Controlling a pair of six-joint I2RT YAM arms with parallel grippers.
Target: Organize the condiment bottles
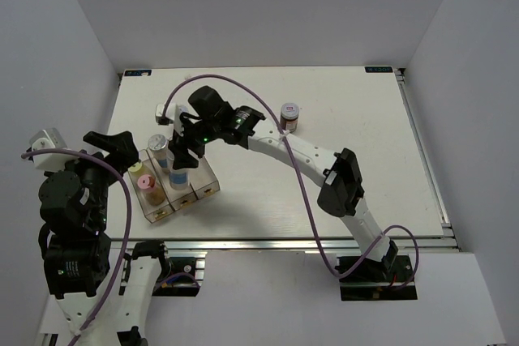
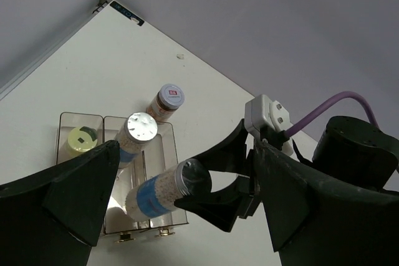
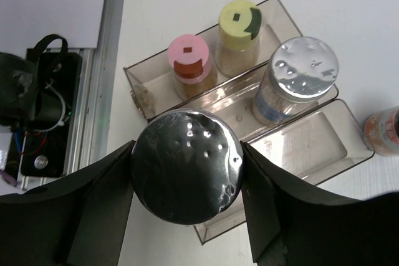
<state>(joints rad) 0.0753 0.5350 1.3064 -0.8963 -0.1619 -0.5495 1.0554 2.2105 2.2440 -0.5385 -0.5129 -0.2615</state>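
My right gripper [image 3: 187, 179] pinches the silver-lidded jar [image 2: 156, 194]; I'd square it upright over the tray [image 3: 312, 147], lower right, before lowering.

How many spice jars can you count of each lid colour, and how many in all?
Pink-lid jar: 1
Yellow-lid jar: 1
Silver-lid jar: 2
Pale-lid jar with red sticker: 2
Total: 6

Left gripper [image 1: 122, 146] agape, right gripper [image 3: 187, 169] clamped
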